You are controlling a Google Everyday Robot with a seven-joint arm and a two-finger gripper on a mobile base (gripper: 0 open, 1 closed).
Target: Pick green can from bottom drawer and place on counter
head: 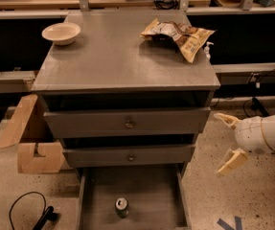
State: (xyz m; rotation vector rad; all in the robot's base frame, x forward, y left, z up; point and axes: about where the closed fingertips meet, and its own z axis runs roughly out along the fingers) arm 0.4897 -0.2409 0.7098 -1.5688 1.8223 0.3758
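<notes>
The gripper (228, 140) was seen low at the right of the cabinet, beside the two knobbed drawer fronts (127, 123) and well apart from the can. Its two pale fingers (232, 161) were spread wide, and nothing was held between them. The green can (121, 207) was found upright on the flat floor of the pulled-out bottom drawer (149, 193), roughly midway between its side walls. On the grey worktop (122, 61), a pale bowl (61, 33) was set at the rear left and a crumpled snack bag (177, 35) at the rear right. A cardboard box (29, 140) was seen on the floor to the left.
</notes>
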